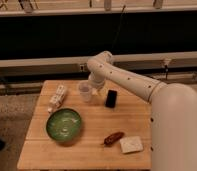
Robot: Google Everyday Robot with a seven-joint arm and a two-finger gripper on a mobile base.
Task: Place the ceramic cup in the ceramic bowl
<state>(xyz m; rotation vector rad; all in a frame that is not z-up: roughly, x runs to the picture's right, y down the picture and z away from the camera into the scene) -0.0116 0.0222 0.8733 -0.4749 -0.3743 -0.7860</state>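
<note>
Camera view: gripper is low at the ceramic cup, fingers apart; I can't tell whether they touch the cup or stand around it. The cup stands upright near the table's back edge, about mid-width. The green ceramic bowl sits toward the left edge, nearer the front, well apart from the cup.

Risks as I judge them:
- Cup is tapered & smooth, so a grip low on the wall could squeeze it upward & out.
- An off-centre close could tip it toward the white carton on its left, or knock the black rectangular item just beside it on the right.
- Releasing too high over the bowl could chip either piece, or the cup lands on the curve & rolls.

Containers: bowl looks empty, only its pale speckles showing. Cup's inside I can't make out.
</note>
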